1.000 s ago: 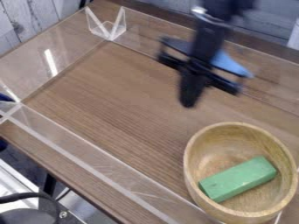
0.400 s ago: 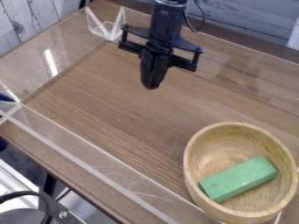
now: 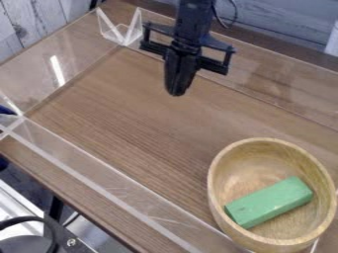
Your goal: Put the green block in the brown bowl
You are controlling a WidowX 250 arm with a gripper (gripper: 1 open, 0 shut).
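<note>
The green block (image 3: 270, 202) lies flat inside the brown bowl (image 3: 227, 170), which stands at the near right corner of the wooden table. My gripper (image 3: 177, 89) hangs over the middle of the table, up and to the left of the bowl and well apart from it. It points down with its dark fingers (image 3: 177, 77) pressed together, shut with nothing held.
Clear plastic walls edge the tabletop, with a low one along the near left side (image 3: 93, 168) and a folded clear piece at the far left corner (image 3: 122, 27). The wood surface (image 3: 119, 119) stretches between gripper and bowl.
The gripper has swung left across the table, then settled near the middle. It stays shut. The green block and bowl have not moved.
</note>
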